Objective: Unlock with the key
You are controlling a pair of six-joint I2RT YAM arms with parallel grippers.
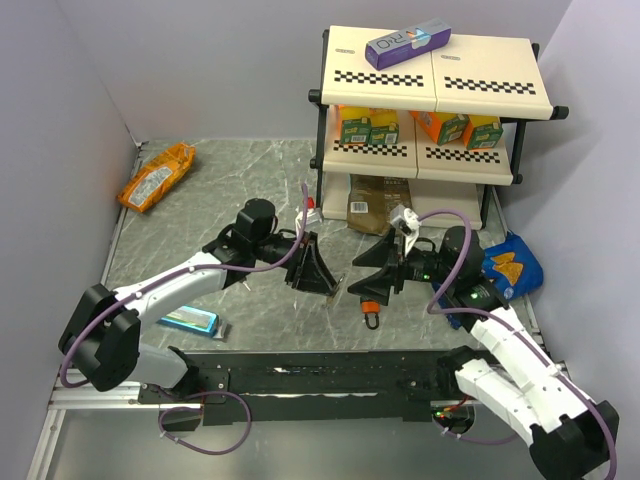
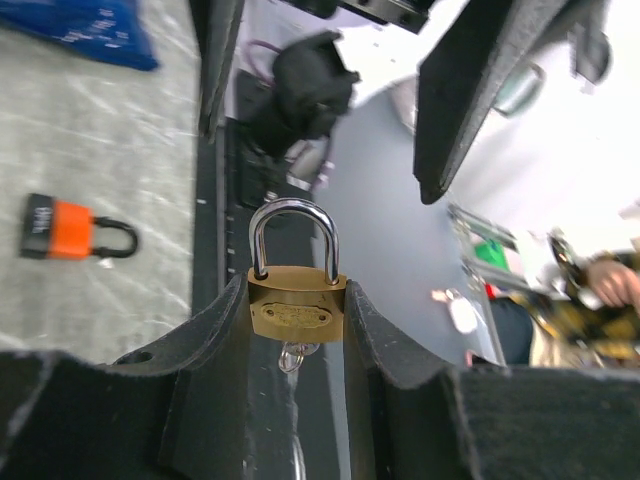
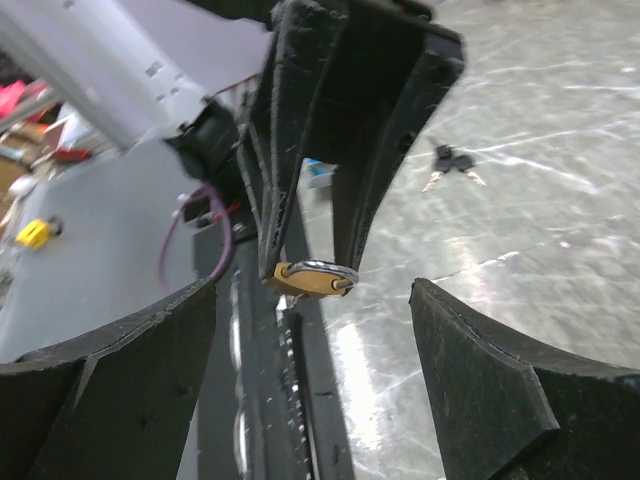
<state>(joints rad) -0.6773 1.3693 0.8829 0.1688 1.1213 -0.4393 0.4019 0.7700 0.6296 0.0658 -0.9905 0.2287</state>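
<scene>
My left gripper (image 1: 325, 280) is shut on the brass padlock (image 2: 297, 305) and holds it off the table, shackle pointing away from the wrist. A small metal ring hangs under the padlock's body. The padlock also shows in the right wrist view (image 3: 310, 277), pinched at the left fingertips (image 3: 275, 255). My right gripper (image 1: 364, 272) is open and empty, its jaws wide apart, facing the held padlock from close by. The key (image 3: 450, 160), black heads with silvery blades, lies on the table beyond the left gripper. The orange-red padlock (image 1: 370, 305) lies on the table below the right gripper.
A three-tier shelf rack (image 1: 430, 85) with boxes stands at the back right. An orange snack bag (image 1: 157, 176) lies at the back left, a blue bag (image 1: 510, 262) at the right, and a blue packet (image 1: 188, 320) near the left arm. A black rail (image 1: 320, 372) runs along the near edge.
</scene>
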